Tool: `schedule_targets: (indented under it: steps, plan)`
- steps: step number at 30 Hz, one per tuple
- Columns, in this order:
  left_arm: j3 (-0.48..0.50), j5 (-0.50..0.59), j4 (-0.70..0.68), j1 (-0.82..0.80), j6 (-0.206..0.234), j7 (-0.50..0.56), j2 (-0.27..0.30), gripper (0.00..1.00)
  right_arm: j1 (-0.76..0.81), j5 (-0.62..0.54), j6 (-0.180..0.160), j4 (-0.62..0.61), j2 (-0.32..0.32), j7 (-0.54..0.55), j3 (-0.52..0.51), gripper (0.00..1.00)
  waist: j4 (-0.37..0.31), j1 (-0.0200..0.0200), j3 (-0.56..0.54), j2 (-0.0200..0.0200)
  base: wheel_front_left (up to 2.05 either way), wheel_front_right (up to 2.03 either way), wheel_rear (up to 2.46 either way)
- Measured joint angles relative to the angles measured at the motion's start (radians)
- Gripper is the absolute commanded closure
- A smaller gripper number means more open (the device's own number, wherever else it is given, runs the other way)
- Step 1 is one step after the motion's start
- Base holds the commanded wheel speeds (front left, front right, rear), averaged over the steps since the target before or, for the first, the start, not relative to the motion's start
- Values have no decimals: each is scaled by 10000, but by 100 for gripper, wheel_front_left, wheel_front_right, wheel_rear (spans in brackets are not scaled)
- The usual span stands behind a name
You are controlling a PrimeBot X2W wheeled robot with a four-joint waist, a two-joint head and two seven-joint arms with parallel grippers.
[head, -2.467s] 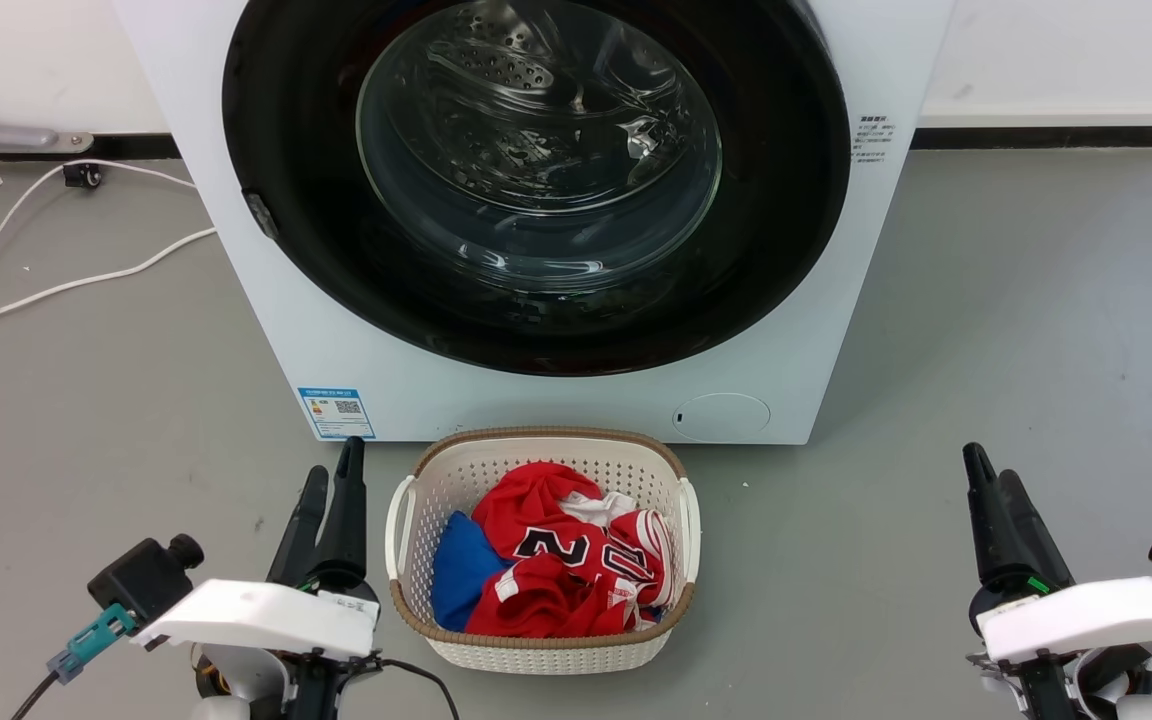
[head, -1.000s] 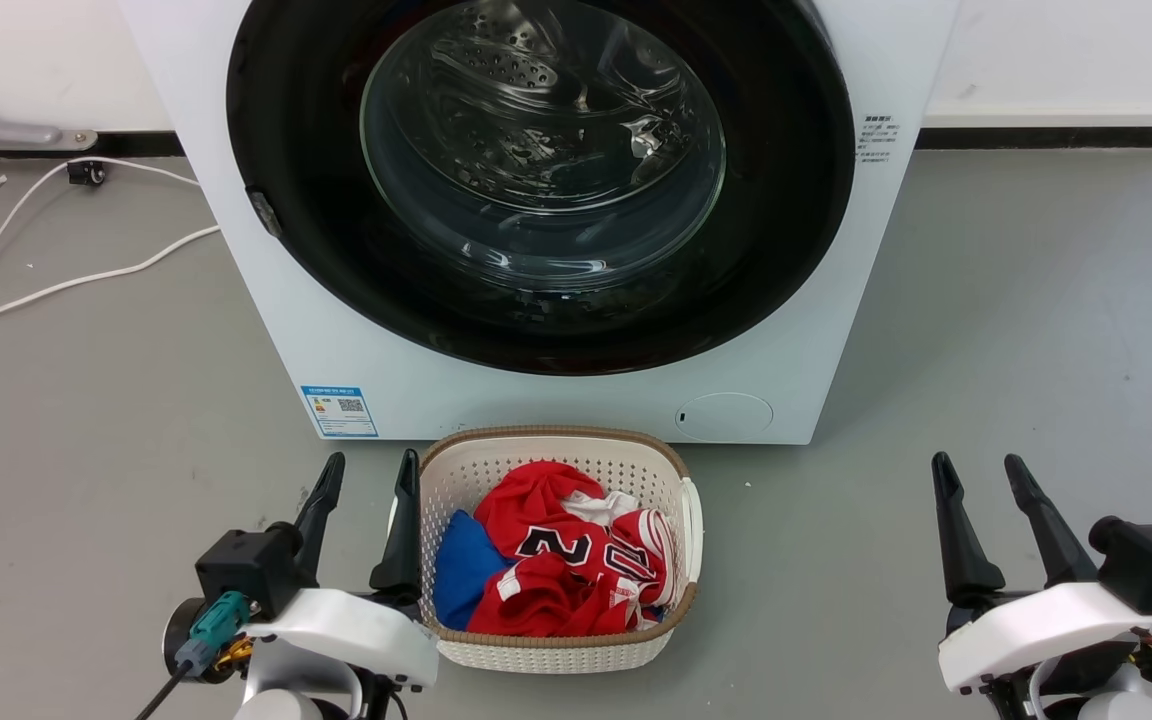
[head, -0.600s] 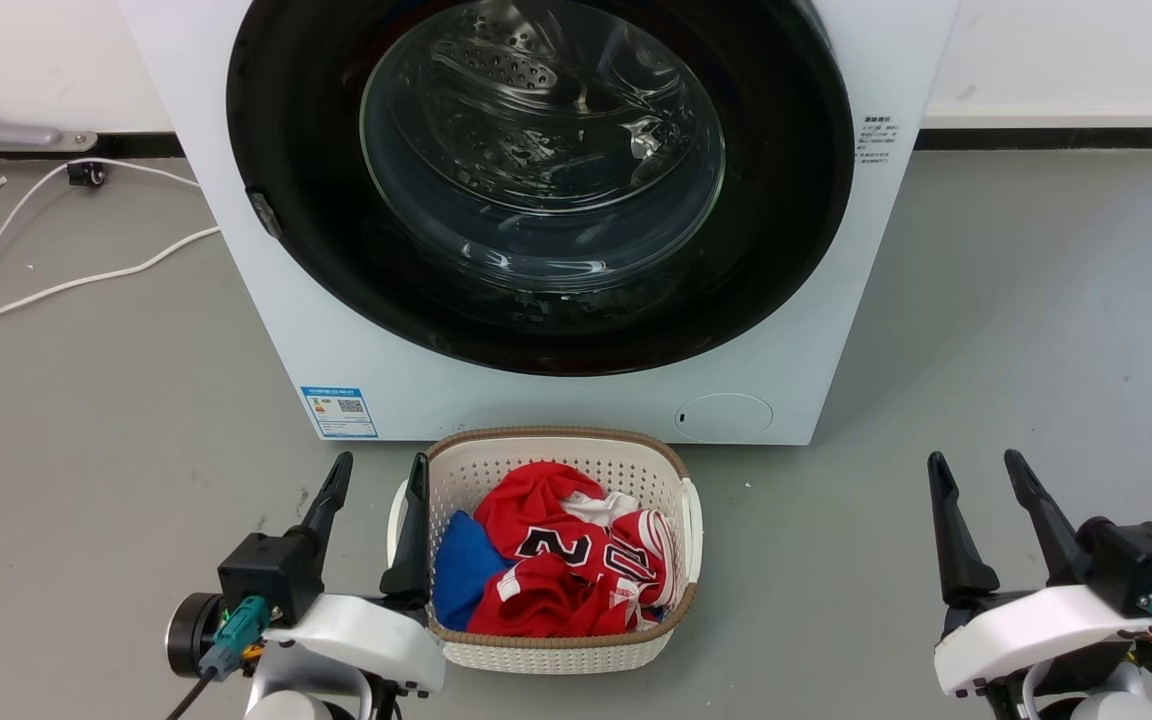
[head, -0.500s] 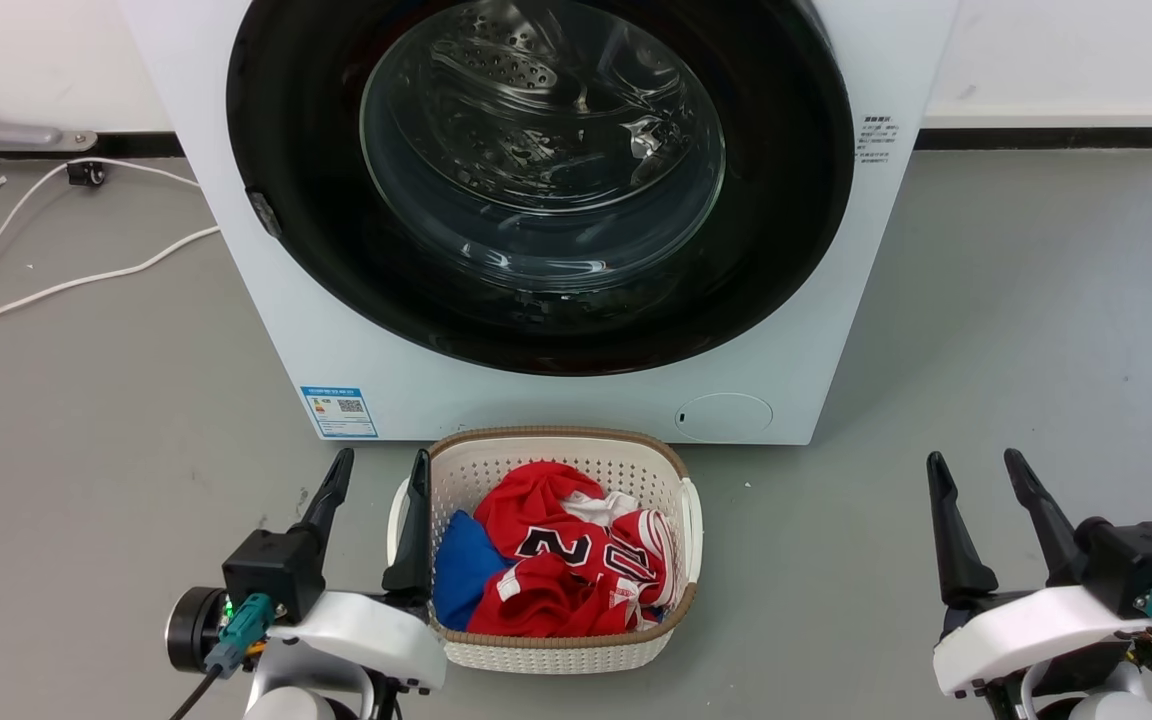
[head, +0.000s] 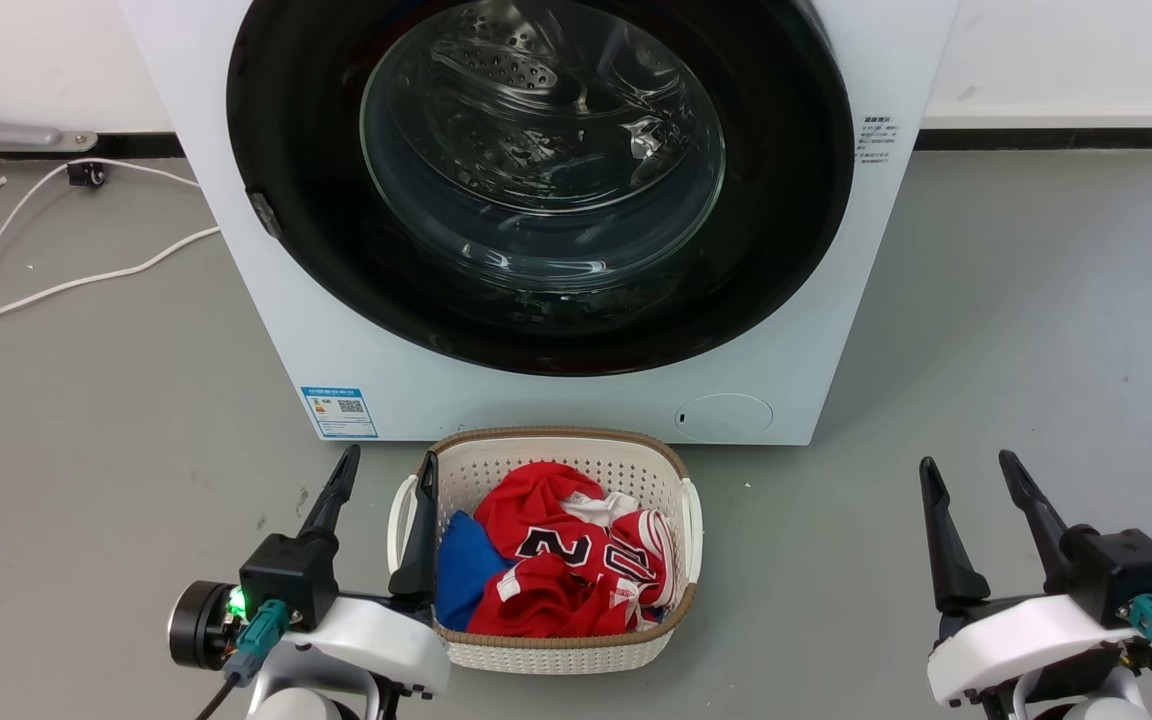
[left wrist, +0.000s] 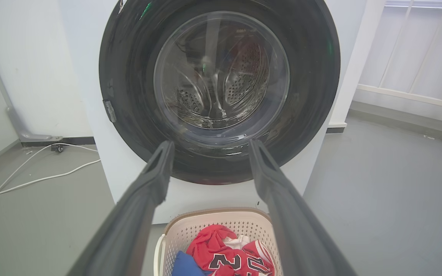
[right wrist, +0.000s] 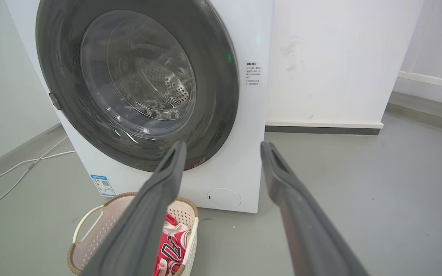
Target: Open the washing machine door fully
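Note:
The white washing machine [head: 266, 330] faces me. Its round glossy black door [head: 796, 200] with the clear glass window [head: 541, 150] lies flush against the front, shut. A small grey latch tab [head: 261, 212] sits on the door's left edge. My left gripper [head: 388, 458] is open low at the left, well short of the machine, with one finger [head: 419, 540] over the basket's left rim. My right gripper [head: 966, 462] is open over the floor at the lower right. The left wrist view shows the door [left wrist: 129, 76] beyond the spread left gripper [left wrist: 210, 145]. In the right wrist view the door [right wrist: 213, 76] lies past the right gripper [right wrist: 223, 145].
A white laundry basket [head: 556, 437] holding red and blue clothes [head: 556, 560] stands on the floor right in front of the machine. White cables [head: 66, 285] trail over the grey floor at the left. A white wall [head: 1066, 50] runs behind.
Both grippers have stayed open and their wrists have rolled over. The left gripper has crept a little to the right. The door has not moved.

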Motion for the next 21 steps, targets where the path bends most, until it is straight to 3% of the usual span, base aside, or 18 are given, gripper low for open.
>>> schedule_targets:
  steps: [21]
  plan:
    - [261,405,326,-6,-69,-180,-169,0,56,-98,0,33,33,-86,-36,0,-29,0,23,0,0,0,0]
